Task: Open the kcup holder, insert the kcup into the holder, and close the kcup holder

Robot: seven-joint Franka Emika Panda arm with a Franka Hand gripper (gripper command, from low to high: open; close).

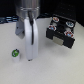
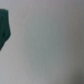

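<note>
The kcup holder [image 1: 60, 33] is a black box on the white table at the exterior view's right, with several reddish-white pods [image 1: 56, 21] showing in round slots on its top. The kcup [image 1: 16, 52], a tiny white pod with a green top, stands on the table at the exterior view's left. My arm [image 1: 29, 9] comes down from the top middle, between the two. Which part is the gripper is not clear, and its jaws cannot be made out. The wrist view is blurred, showing only a pale surface and a dark shape [image 2: 4, 27].
My arm hangs down over the middle of the table, right of the kcup and left of the holder. The white table [image 1: 50, 67] spreads toward the front. A dark background runs along the back.
</note>
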